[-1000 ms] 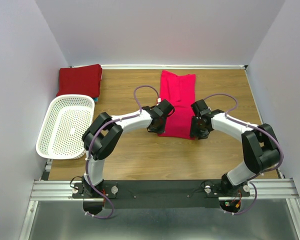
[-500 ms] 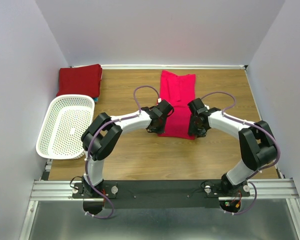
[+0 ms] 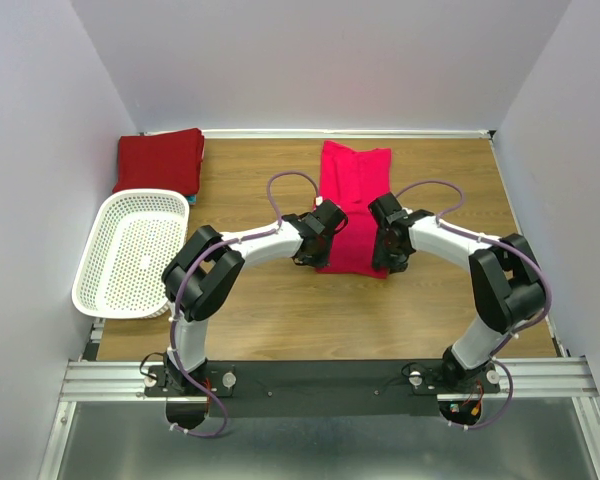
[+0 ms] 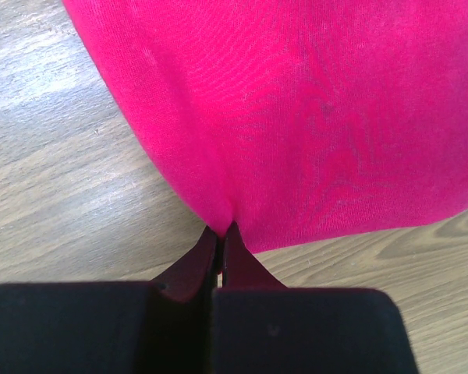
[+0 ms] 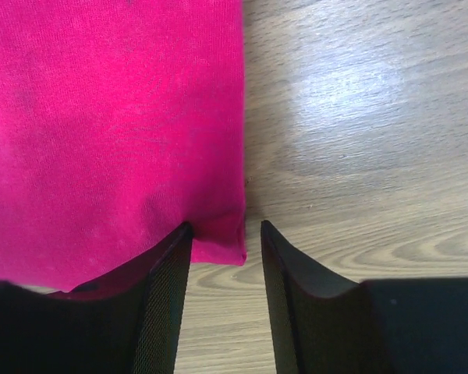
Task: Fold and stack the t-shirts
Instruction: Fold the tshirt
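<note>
A crimson-pink t-shirt [image 3: 354, 205] lies folded into a long strip on the wooden table, running front to back. My left gripper [image 3: 320, 262] is shut on its near left corner, the fabric pinched between the fingers [image 4: 221, 231]. My right gripper [image 3: 385, 268] is open at the near right corner [image 5: 226, 234], one finger over the cloth and one on bare wood. A darker red t-shirt [image 3: 160, 160] lies folded at the back left, with a thin teal edge [image 3: 187, 196] showing beneath it.
A white perforated basket [image 3: 133, 254] stands at the left, just in front of the red stack. The walls close in on the left, back and right. Bare wood [image 3: 450, 190] lies right of the pink shirt.
My right gripper has moved left toward the shirt's near right corner and now straddles it. My left gripper has stayed still at the near left corner.
</note>
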Tool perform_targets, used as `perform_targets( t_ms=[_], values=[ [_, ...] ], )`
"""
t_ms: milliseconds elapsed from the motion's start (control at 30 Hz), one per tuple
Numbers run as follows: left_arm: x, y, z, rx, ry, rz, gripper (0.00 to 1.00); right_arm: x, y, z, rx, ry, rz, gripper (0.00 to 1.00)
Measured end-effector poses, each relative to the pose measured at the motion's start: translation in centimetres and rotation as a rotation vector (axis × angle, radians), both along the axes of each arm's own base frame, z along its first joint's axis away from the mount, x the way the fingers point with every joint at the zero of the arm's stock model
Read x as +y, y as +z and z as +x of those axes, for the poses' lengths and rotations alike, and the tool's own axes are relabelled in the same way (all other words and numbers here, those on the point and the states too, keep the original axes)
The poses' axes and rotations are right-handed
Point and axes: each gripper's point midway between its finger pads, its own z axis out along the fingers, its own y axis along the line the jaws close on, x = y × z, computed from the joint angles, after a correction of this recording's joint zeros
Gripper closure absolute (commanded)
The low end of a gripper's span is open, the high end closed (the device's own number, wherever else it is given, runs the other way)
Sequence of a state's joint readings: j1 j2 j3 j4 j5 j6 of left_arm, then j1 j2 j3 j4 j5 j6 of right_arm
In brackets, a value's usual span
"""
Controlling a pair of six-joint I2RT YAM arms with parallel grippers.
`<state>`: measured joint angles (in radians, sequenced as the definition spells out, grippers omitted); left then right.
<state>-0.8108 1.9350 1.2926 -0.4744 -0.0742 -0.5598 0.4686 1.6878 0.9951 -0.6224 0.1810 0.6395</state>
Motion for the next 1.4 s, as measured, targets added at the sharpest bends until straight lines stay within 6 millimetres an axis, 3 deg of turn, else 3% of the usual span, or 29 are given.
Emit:
perform_targets(
  t_ms=[267,533,667,733,900,1133,1233,1400],
  values=[
    [0.0,0.0,0.0,0.000,-0.007,0.000,1.00,1.1,-0.2,0.0,0.005,0.000,0.045,0.98],
    [0.5,0.1,-0.3,0.002,-0.003,-0.010,1.00,1.1,0.1,0.0,-0.001,0.032,0.045,0.99],
    [1.8,0.0,-1.6,0.026,-0.003,-0.009,1.00,1.0,0.2,-1.3,0.045,0.075,0.047,0.99],
    [2.5,0.1,-2.6,0.042,-0.009,-0.013,1.00,1.1,0.3,-2.4,0.084,0.101,0.062,0.99],
    [4.4,0.5,-7.2,0.120,-0.066,-0.024,1.00,2.0,1.2,-7.1,0.224,0.219,0.134,0.99],
    [5.2,4.8,-15.0,0.161,-0.214,-0.109,1.00,2.9,5.5,-13.5,0.337,0.369,0.240,0.99],
    [5.1,6.5,-18.0,0.186,-0.268,-0.160,1.00,2.7,7.1,-15.1,0.378,0.397,0.255,0.99],
    [5.2,8.3,-19.1,0.199,-0.279,-0.211,1.00,3.0,9.9,-15.3,0.391,0.444,0.251,0.99]
  ],
)
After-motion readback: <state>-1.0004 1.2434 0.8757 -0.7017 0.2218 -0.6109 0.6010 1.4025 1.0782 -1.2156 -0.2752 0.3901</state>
